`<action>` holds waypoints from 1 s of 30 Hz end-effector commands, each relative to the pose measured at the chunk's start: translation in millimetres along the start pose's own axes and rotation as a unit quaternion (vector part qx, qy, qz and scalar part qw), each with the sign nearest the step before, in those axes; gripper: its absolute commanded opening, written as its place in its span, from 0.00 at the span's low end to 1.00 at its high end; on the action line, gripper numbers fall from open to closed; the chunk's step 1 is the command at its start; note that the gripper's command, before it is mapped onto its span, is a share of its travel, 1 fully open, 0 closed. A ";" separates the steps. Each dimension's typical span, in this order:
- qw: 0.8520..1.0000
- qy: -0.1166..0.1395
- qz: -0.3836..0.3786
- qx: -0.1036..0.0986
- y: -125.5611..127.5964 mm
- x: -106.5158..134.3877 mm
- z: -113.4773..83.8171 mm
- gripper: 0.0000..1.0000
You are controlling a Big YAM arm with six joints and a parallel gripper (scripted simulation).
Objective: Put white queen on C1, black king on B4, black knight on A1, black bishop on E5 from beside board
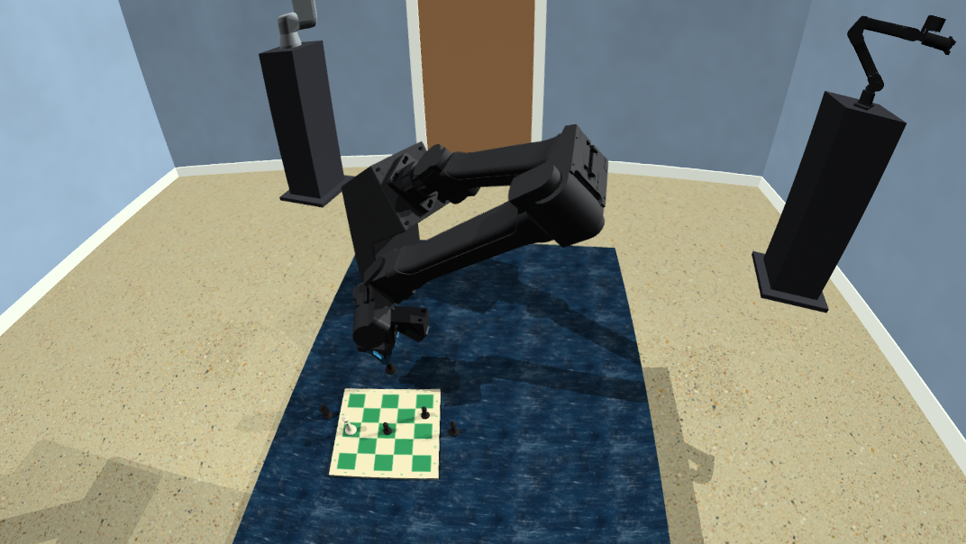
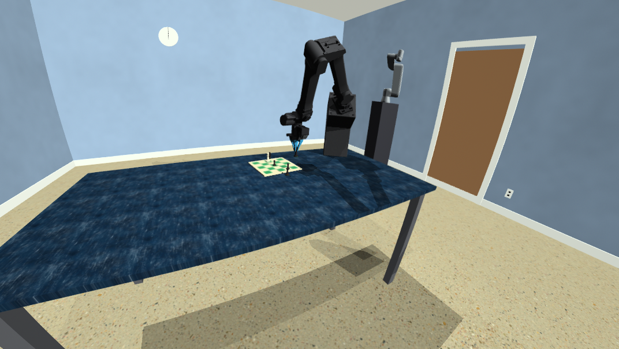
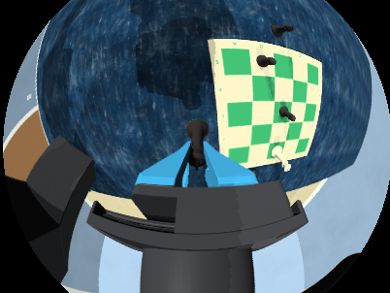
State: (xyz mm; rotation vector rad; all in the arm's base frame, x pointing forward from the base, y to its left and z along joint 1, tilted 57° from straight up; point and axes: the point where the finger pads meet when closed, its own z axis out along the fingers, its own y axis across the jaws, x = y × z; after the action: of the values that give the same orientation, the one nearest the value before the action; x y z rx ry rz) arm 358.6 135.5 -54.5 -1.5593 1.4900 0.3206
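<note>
My gripper (image 1: 389, 362) (image 2: 296, 149) (image 3: 197, 146) is shut on a black piece (image 3: 197, 130) (image 1: 390, 369) (image 2: 295, 153), which looks like the black king. It hangs upright a little above the table beside the board's A edge. The fingers cover part of it. The white queen (image 1: 349, 427) (image 2: 268, 157) (image 3: 276, 152) stands upright on C1 of the board (image 1: 384, 476) (image 3: 216, 99). One black piece (image 1: 453, 430) (image 2: 287, 170) (image 3: 279, 30) stands beside the 5 side, another (image 1: 325, 412) beside the 1 side. I cannot tell which is the knight and which the bishop.
Small black pieces stand on C3 (image 1: 387, 429) (image 2: 273, 163) (image 3: 284, 113) and B5 (image 1: 424, 413) (image 3: 263, 61). Squares A1, B4 and E5 carry no piece. The blue table (image 1: 541, 473) (image 2: 173, 225) bears the board; the arm's base is behind the A edge.
</note>
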 end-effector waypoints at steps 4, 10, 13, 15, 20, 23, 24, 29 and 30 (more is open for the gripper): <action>1.000 0.011 -0.010 0.003 3.1 2.6 -45.1 0.00; 1.000 0.010 -0.014 0.007 -2.4 2.2 -66.1 0.00; 1.000 0.011 -0.014 0.007 -2.3 2.4 -67.4 0.00; 1.000 0.008 -0.014 -0.002 2.2 0.8 -63.2 0.00; 1.000 0.009 -0.014 -0.002 2.7 1.1 -62.9 0.00; 0.999 0.006 -0.032 -0.001 -11.9 -7.4 -59.7 0.00; 0.999 0.006 -0.040 -0.001 -25.0 -12.8 -59.5 0.00; 0.997 0.006 -0.073 0.001 -81.5 -46.4 -63.4 0.00; 0.997 0.006 -0.081 0.001 -94.2 -56.3 -65.5 0.00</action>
State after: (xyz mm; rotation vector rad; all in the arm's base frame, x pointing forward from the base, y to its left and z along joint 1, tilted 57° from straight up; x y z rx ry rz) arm 379.2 102.5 26.7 -1.6352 1.4297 0.2627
